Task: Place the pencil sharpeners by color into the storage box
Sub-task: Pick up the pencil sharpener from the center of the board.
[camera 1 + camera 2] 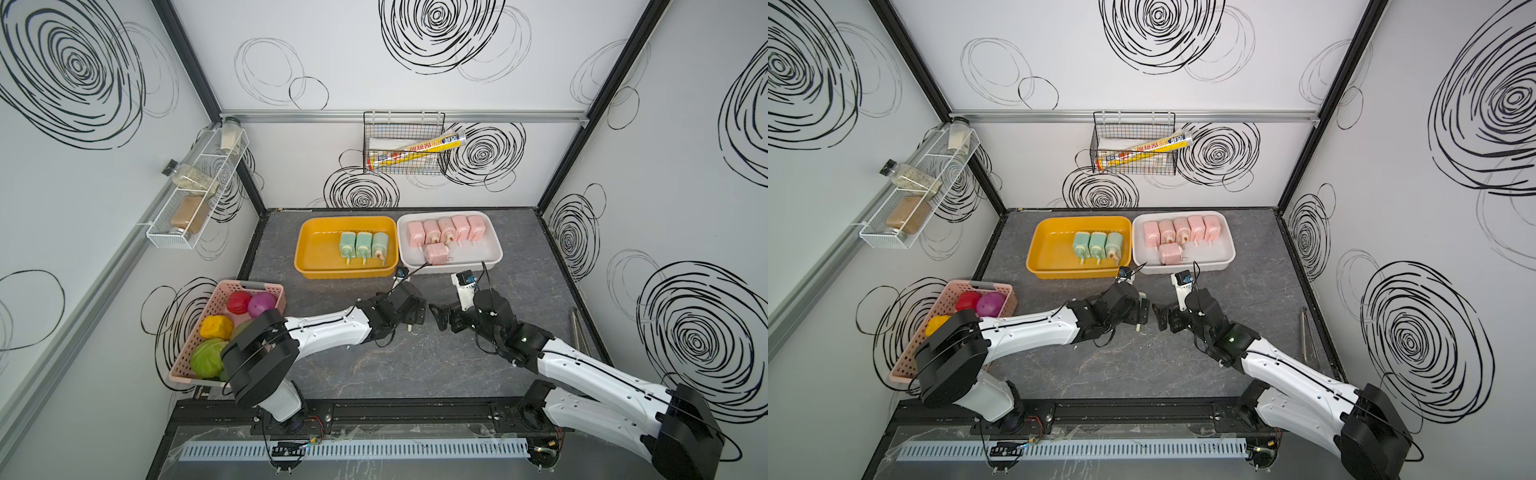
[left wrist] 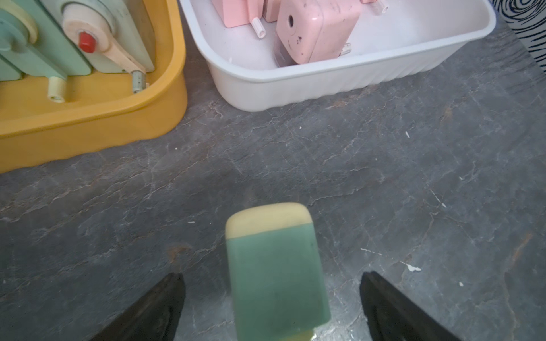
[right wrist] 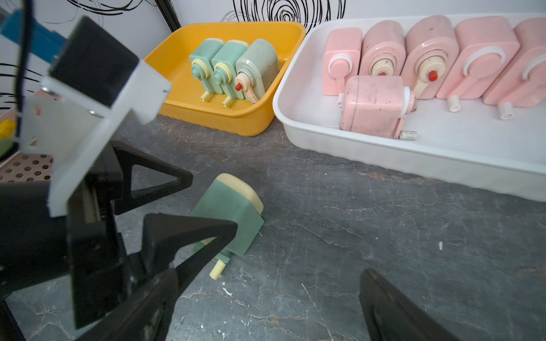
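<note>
1. A loose green sharpener (image 2: 274, 274) is lying on the dark table (image 2: 384, 177), out in front of the two trays. Its cream end is pointing toward them and its stubby nozzle (image 3: 217, 269) is pointing away.
2. I am holding my left jaws wide open astride it, one black finger (image 2: 159, 307) on each side. The left wrist view is showing bare table between each finger and the block, so I am gripping nothing.
3. My right jaws are also standing wide open and empty, hovering over bare table just beside the left ones, tips facing them.
4. Three green sharpeners (image 1: 363, 245) are standing side by side in the yellow tray (image 1: 345, 272), toward its right end.
5. Six pink sharpeners (image 1: 446, 230) are sitting in the white tray (image 1: 469, 266), which is resting just beside the yellow one. Five are lining the back in a row, and a sixth (image 1: 436, 252) is lying on its side in front of them.
6. At the table's left edge a pink basket (image 1: 195, 336) is holding round toy fruits (image 1: 239, 302), with my left arm (image 1: 328, 328) crossing over part of it.
7. On the back wall a wire basket (image 1: 399, 166) is carrying a long box (image 1: 419, 150), and a white rack (image 1: 174, 239) on the left wall is holding jars (image 1: 189, 176).
</note>
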Robot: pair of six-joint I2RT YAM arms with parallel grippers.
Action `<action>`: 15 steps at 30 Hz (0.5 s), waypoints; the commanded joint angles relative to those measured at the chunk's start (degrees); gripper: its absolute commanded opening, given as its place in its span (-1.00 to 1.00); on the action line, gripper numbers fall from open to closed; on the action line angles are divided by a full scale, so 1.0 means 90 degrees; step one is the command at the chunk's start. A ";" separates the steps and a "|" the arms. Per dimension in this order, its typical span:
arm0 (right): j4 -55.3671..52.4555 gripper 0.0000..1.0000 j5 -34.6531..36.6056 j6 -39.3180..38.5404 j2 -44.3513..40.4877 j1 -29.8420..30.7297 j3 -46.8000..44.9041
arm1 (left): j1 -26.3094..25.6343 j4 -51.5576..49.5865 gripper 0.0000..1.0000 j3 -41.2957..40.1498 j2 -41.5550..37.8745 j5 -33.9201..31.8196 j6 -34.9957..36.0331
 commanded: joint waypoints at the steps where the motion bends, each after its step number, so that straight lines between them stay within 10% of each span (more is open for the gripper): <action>1: -0.0176 1.00 0.0206 -0.0076 -0.0248 -0.0031 -0.0124 | -0.0100 -0.0254 0.98 0.0357 0.0376 -0.0336 0.0062; 15: -0.0173 0.99 0.0197 -0.0196 -0.0468 -0.0139 -0.0233 | -0.0299 -0.0067 0.75 0.0113 0.0493 -0.0657 0.0018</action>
